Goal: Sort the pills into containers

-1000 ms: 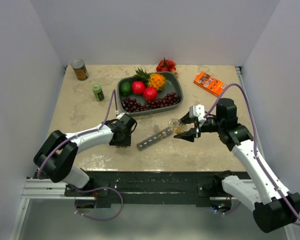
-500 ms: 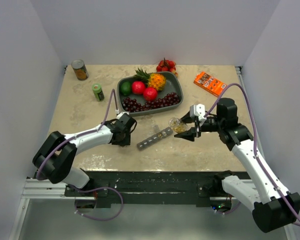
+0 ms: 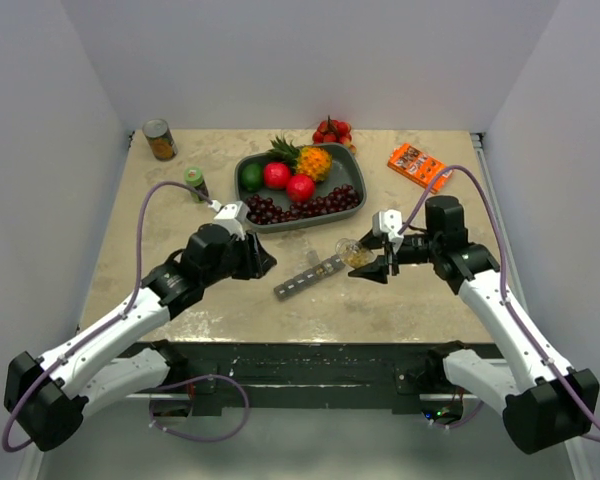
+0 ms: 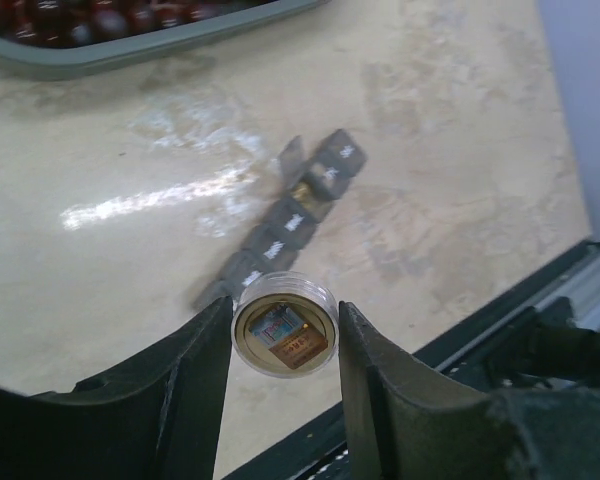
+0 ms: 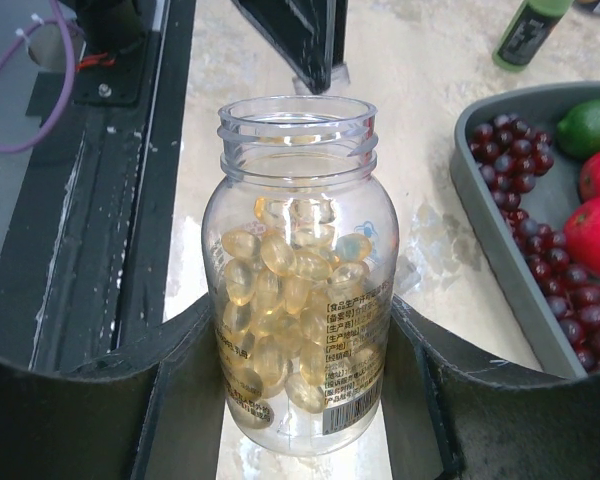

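Note:
A clear round bottle cap (image 4: pixel 284 334) hangs above the table with my left gripper (image 4: pixel 284 342) shut on it. Below it lies the dark-grey strip of containers (image 4: pixel 280 235), one lid near its far end standing open. From above, the strip of containers (image 3: pixel 308 276) sits between the arms, left gripper (image 3: pixel 252 256) to its left. My right gripper (image 5: pixel 305 335) is shut on an uncapped clear bottle (image 5: pixel 300 250) about half full of yellow pills (image 5: pixel 280 290). That bottle (image 3: pixel 354 252) is tilted, mouth toward the strip's right end.
The grey fruit tray (image 3: pixel 352 160) with grapes, apples, lime and pineapple stands behind the strip. A green bottle (image 3: pixel 194 182) and a can (image 3: pixel 160 139) are at the back left, an orange box (image 3: pixel 418 166) at the back right. The black rail (image 3: pixel 310 355) runs along the near edge.
The left gripper has shut on the cap and its arm has risen off the table. The right arm with the bottle has barely moved.

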`<action>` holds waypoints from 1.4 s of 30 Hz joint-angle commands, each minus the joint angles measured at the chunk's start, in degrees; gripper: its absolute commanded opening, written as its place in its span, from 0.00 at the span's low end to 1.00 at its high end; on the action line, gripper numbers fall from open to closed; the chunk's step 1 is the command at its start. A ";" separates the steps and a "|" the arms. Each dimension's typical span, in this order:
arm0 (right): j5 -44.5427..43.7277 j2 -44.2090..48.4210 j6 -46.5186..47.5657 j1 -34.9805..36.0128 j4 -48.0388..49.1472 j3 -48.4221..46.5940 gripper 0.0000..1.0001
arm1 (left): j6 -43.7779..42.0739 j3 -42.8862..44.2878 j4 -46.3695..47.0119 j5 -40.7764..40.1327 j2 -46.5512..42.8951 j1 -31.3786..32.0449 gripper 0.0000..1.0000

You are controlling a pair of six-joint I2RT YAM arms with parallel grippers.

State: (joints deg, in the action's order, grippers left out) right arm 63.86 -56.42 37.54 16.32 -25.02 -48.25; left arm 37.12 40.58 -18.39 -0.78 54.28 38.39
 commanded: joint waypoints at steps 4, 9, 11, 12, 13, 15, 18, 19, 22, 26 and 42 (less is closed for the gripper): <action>-0.49 -2.02 6.49 -0.32 -4.43 -1.76 0.02 | 6.63 -3.22 16.80 14.13 -2.43 0.28 0.05; -0.84 -2.99 8.07 -0.23 -5.57 -1.76 0.02 | 9.54 -4.01 25.59 18.70 -1.73 0.28 0.05; -1.01 -3.17 8.34 -0.32 -5.66 -1.67 0.02 | 10.42 -3.93 27.61 19.76 -1.02 0.28 0.05; -1.27 -3.17 8.34 -0.32 -5.75 -1.67 0.02 | 10.60 -3.84 28.23 20.02 -0.85 0.28 0.05; -1.36 -3.34 8.43 -0.32 -5.66 -1.67 0.02 | 10.77 -3.75 28.67 20.37 -0.32 0.28 0.05; -1.63 -3.61 8.69 -0.32 -5.83 -1.67 0.02 | 11.04 -3.58 29.73 20.73 0.21 0.28 0.05; -1.98 -4.04 9.04 -0.23 -6.19 -1.85 0.02 | 11.30 -3.49 31.13 21.60 0.91 0.28 0.05; -2.24 -4.13 9.22 -0.23 -6.27 -1.85 0.02 | 11.39 -3.40 31.31 21.87 1.09 0.28 0.04; -2.59 -4.48 10.35 -0.32 -7.32 -2.11 0.02 | 11.65 -3.05 32.01 22.31 1.53 0.28 0.04; -3.29 -5.01 11.15 -0.23 -8.21 -2.46 0.02 | 11.92 -2.35 33.16 22.92 2.58 0.28 0.04; -4.62 -5.63 11.77 -0.23 -9.00 -2.90 0.02 | 11.56 4.86 34.12 25.21 8.82 0.28 0.04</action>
State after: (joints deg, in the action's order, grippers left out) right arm 59.37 -61.78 48.07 16.32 -33.45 -48.29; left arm 48.01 41.65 11.97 22.55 61.65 38.41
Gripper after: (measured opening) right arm 0.551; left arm 0.479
